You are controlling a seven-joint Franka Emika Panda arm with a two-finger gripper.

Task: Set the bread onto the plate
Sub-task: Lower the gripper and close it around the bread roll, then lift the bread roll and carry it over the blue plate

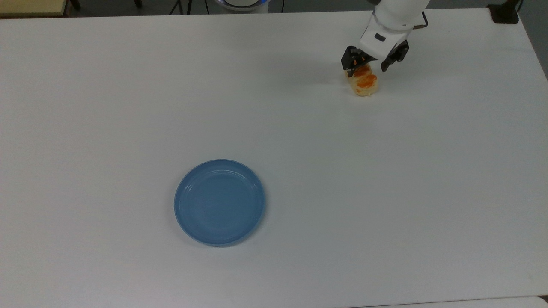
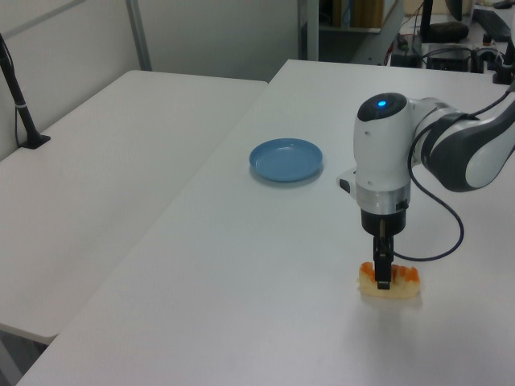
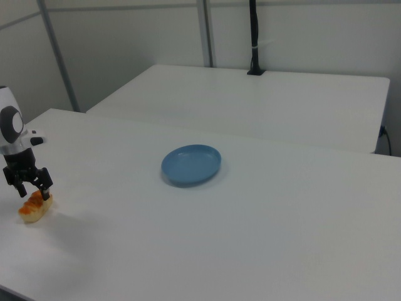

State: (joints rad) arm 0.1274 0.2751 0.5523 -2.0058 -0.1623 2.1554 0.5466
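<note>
The bread [image 1: 365,84], a small pale-yellow roll with orange-brown bumps, lies on the white table at the top view's upper right. My gripper [image 1: 366,69] is open and low over the roll's far end, one finger on each side of it. In the left view the gripper [image 2: 383,278] hangs straight down in front of the bread [image 2: 403,282]. The right view puts the gripper [image 3: 29,190] just above the bread [image 3: 31,212] at the right view's far left. The blue plate [image 1: 219,202] sits bare, far from both, also seen as the plate [image 2: 286,159] and the plate [image 3: 191,165].
A wide stretch of white table [image 1: 342,179] lies between bread and plate. A black clamp base [image 1: 505,13] stands at the table's corner in the top view's upper right. A second white table [image 2: 105,161] adjoins, with a black post [image 2: 22,108] on it.
</note>
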